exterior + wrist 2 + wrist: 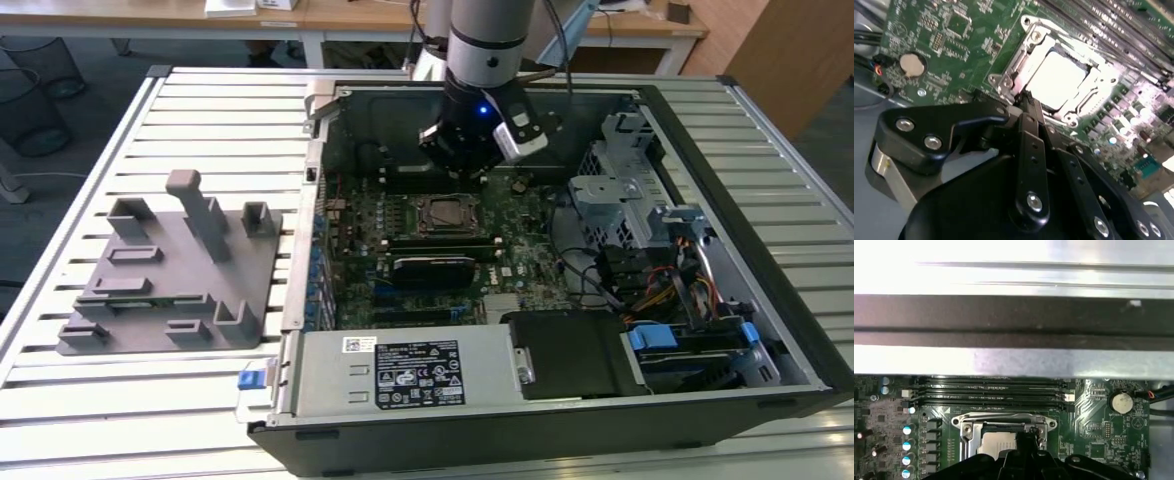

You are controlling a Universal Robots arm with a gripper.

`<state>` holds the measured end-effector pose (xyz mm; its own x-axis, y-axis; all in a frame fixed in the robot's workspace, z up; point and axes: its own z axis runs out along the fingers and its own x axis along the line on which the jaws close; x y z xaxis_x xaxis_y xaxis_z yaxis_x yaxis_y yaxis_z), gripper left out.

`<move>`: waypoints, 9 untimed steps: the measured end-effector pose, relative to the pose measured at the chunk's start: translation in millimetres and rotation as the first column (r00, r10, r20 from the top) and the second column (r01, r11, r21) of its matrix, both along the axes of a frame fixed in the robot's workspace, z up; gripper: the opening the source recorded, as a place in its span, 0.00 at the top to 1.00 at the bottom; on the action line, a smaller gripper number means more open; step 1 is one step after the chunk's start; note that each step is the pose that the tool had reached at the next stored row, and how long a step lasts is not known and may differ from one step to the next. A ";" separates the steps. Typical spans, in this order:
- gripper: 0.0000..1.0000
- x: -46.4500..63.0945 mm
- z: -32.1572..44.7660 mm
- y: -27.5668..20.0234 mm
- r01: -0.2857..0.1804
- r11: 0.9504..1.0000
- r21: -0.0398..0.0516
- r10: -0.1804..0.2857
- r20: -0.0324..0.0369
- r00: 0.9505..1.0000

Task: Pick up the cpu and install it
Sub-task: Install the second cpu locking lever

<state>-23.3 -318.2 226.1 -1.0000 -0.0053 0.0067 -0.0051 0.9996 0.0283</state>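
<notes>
exterior view: my gripper (470, 172) hangs inside the open computer case (747, 150), at 12 o'clock of the socket (446, 214) | second wrist view: cpu (1056, 80) sits in socket; fingers pinched together above its edge, holding nothing | first wrist view: cpu (996, 443) in socket, memory slots (989, 390) at 12 o'clock

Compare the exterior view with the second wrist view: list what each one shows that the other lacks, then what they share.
Exterior view alone: the whole open computer case lying on a slatted table, a grey plastic holder at that view's left, the power supply and drive bays.

Second wrist view alone: the silvery cpu sitting in its socket, and a coin battery.

Shared: the green motherboard, the socket frame and the hand poised near the socket.
</notes>
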 end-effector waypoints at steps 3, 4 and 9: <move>0.89 0.0 0.1 -3.3 0.000 1.000 0.000 0.000 0.000 1.000; 0.89 0.0 0.1 -4.9 0.000 1.000 0.000 0.000 0.000 1.000; 0.89 0.0 -0.4 -14.5 0.000 1.000 0.000 0.000 0.000 1.000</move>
